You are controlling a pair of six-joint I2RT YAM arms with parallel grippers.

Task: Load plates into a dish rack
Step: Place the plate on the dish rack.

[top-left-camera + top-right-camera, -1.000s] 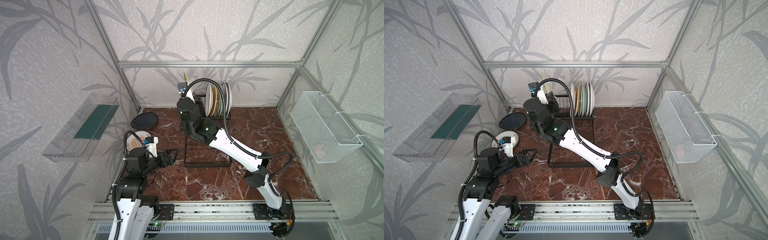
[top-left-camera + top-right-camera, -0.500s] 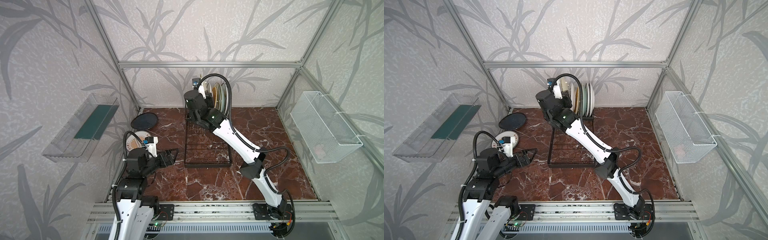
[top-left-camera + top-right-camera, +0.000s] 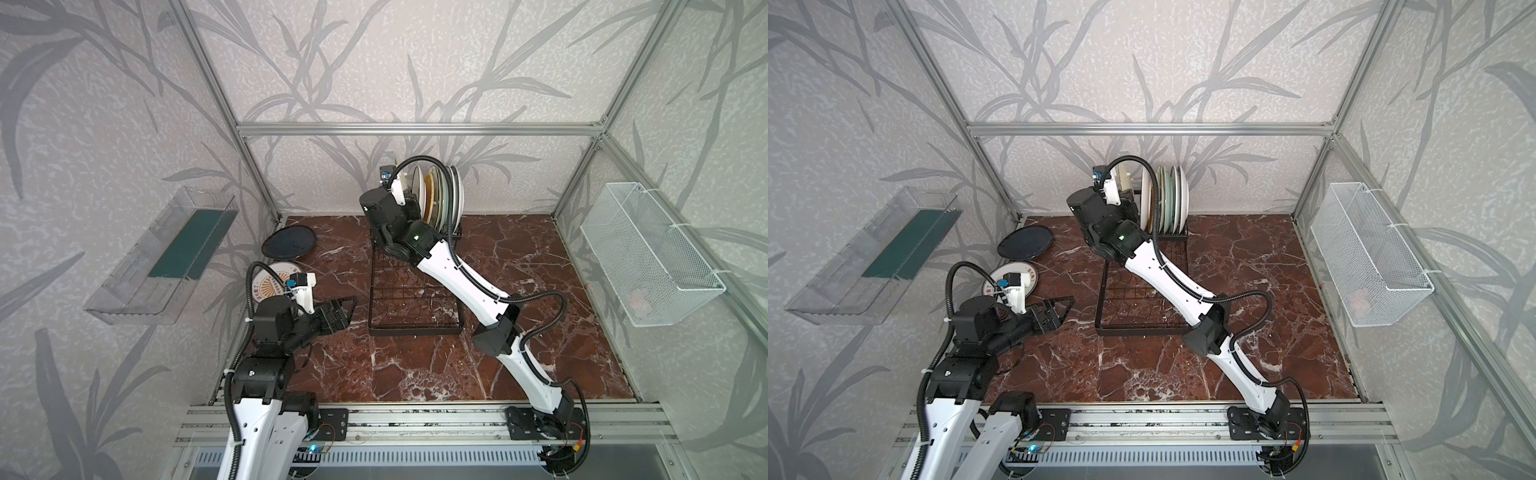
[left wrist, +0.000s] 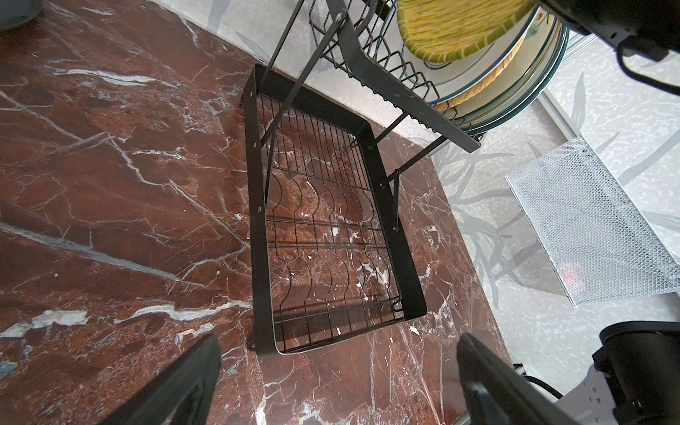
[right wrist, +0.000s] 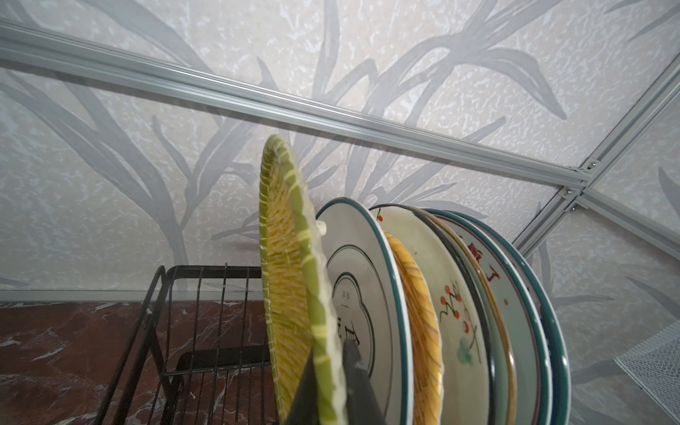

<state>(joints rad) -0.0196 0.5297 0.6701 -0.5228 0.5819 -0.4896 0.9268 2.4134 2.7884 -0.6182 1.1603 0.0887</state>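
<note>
The black wire dish rack (image 3: 411, 330) (image 3: 1133, 330) lies mid-table, its raised section at the back holding a row of upright plates (image 3: 442, 199) (image 5: 460, 312). My right gripper (image 5: 329, 349) is shut on the rim of a woven yellow-green plate (image 5: 287, 294) (image 4: 452, 29), held upright just left of that row, over the raised section. A black plate (image 3: 289, 243) and a white sunburst plate (image 3: 268, 284) lie flat at the far left. My left gripper (image 3: 347, 313) (image 4: 336, 349) is open and empty, well above the marble by the rack's front left corner.
A clear plastic bin (image 3: 162, 253) hangs on the left wall and a white mesh basket (image 3: 648, 253) on the right wall. Aluminium frame posts stand at the back corners. The right arm stretches diagonally over the rack's flat tray.
The right arm has swung down and to the right, bringing the woven plate to the raised section beside the racked plates. The left arm has stayed put.
</note>
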